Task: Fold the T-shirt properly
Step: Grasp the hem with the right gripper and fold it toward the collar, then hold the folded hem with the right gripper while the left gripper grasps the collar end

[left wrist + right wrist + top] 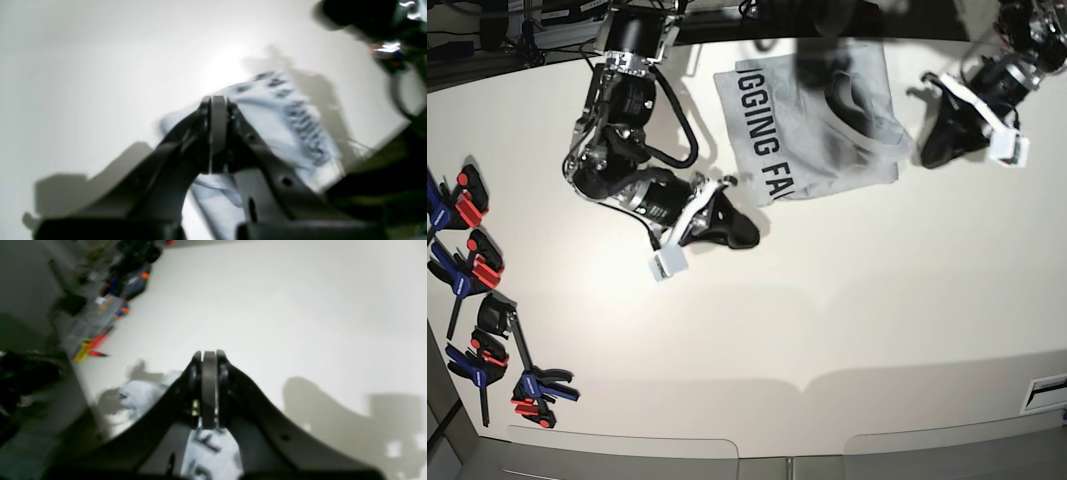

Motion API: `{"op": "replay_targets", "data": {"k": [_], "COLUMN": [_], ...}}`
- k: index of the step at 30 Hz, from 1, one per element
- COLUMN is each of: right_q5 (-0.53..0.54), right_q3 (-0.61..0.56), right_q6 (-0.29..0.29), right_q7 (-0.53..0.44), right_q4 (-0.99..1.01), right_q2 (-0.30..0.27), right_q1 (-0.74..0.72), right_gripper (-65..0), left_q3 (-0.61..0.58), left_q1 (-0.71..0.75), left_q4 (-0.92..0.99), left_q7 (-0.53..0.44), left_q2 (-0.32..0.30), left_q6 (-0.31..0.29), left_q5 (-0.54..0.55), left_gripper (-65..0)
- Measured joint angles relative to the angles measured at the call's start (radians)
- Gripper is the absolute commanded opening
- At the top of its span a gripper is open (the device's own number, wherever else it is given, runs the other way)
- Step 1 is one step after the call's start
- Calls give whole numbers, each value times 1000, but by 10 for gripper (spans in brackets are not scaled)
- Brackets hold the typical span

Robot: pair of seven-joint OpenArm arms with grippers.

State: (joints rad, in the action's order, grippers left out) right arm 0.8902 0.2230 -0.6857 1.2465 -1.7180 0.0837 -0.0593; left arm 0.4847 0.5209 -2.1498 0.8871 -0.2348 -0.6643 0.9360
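Note:
The T-shirt [812,120] lies bunched and partly folded at the back middle of the white table [827,320], light grey with black block lettering facing up. My right gripper [753,236] hovers just in front of the shirt's near left corner, its jaws pressed together with nothing between them. In the right wrist view the right gripper [209,355] is shut above the T-shirt [143,395]. My left gripper [927,155] sits just off the shirt's right edge. In the blurred left wrist view the left gripper [217,100] is shut, with the lettered T-shirt [293,123] behind it.
Several blue-and-red clamps [477,300] lie along the table's left edge, and other tools show in the right wrist view. Dark equipment and cables [547,20] crowd the back edge. A white label [1047,390] sits at the front right.

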Motion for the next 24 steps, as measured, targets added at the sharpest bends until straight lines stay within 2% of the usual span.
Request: {"op": "replay_targets", "data": {"k": [3, 6, 8, 10, 13, 16, 19, 24], "right_q5": [113, 96, 15, -92, -206, -240, -250, -247], "right_q3": [-49, -144, -209, -254, -290, -298, -298, -300], "right_q6": [0, 0, 0, -1, 0, 0, 0, 0], "right_q7": [34, 33, 18, -32, -134, -150, -146, -150], "right_q4": [0, 0, 0, 1, 10, 43, 79, 120], "right_q2": [1, 2, 2, 2, 2, 8, 23, 35], "right_q1": [5, 25, 55, 83, 92, 87, 92, 90], "right_gripper": [-650, -650, -650, -650, -650, -650, -650, -650], "left_q3": [-31, -55, -86, -136, -219, -308, -385, -445], "left_q1": [11, 36, 57, 63, 63, 63, 63, 63], "left_q4": [-21, -21, -21, -21, -21, -20, -21, -20], "left_q7": [32, 79, 123, 164, 168, 153, 92, 21], "left_q2": [34, 39, 38, 38, 38, 37, 38, 38], "left_q6": [-2, -8, -25, -25, -25, -26, -26, -26], "left_q5": [0, -6, -9, -13, -41, -185, -340, -520], "left_gripper": [-650, -650, -637, -527, -507, -507, -473, -458]}}
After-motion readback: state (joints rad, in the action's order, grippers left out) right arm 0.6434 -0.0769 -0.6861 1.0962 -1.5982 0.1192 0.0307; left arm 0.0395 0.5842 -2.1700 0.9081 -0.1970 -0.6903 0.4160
